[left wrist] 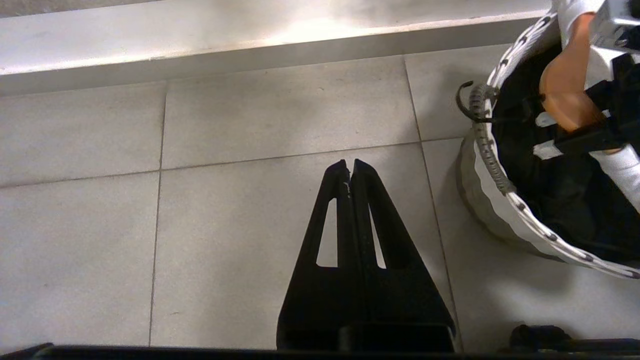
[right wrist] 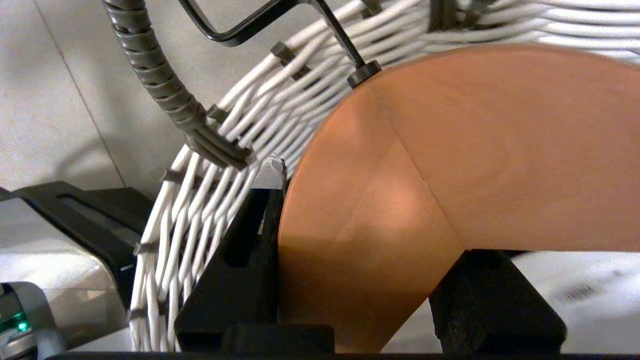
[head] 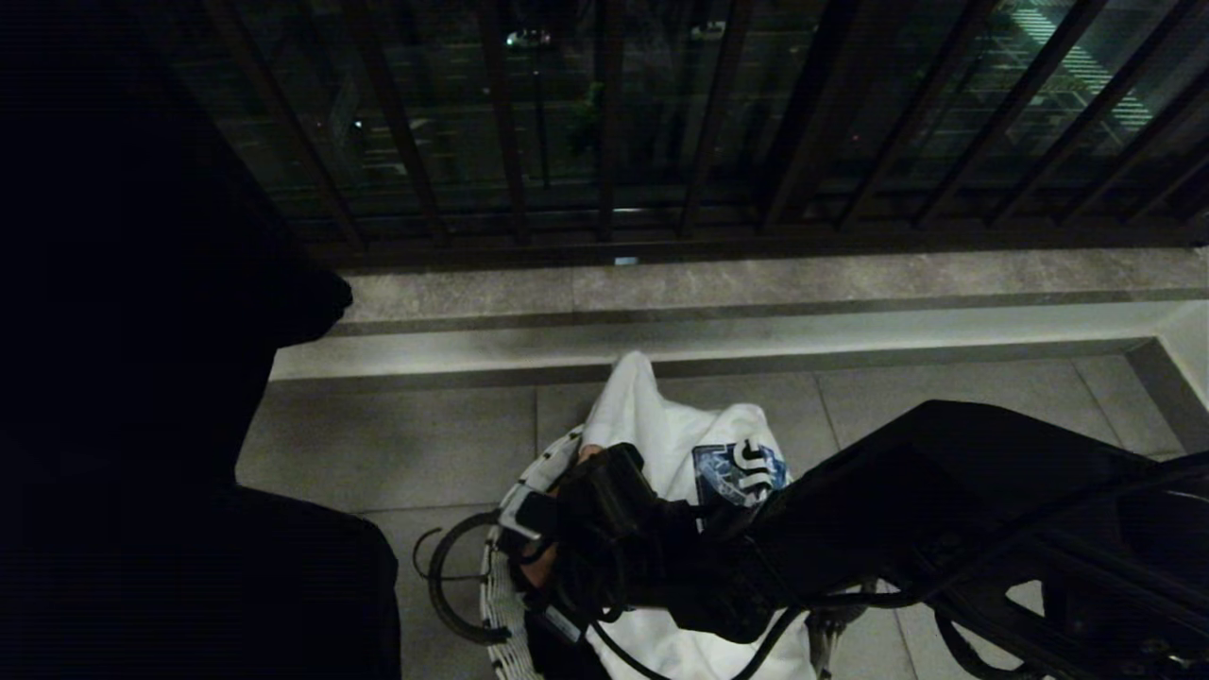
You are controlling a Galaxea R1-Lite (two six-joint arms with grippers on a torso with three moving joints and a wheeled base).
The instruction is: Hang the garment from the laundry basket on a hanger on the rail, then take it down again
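The laundry basket (head: pixel 499 567) stands on the tiled floor, woven white with a black ring handle (head: pixel 444 576). A white garment (head: pixel 661 425) with a blue print hangs over it on the hanger in my right gripper and spills over the far rim. My right gripper (head: pixel 567 510) is above the basket. In the right wrist view this gripper (right wrist: pixel 375 215) is shut on a wooden hanger (right wrist: pixel 475 150), one finger on each side of the wood; the hanger's black wire hook (right wrist: pixel 240 35) points away. My left gripper (left wrist: pixel 350 165) hangs shut over bare tiles, to the left of the basket (left wrist: pixel 500 210). The rail is out of view.
A raised stone kerb (head: pixel 756 321) and a dark barred balustrade (head: pixel 604 142) close off the floor beyond the basket. A large dark shape (head: pixel 142 397) fills the left side. Open tiles (left wrist: pixel 150 225) lie left of the basket.
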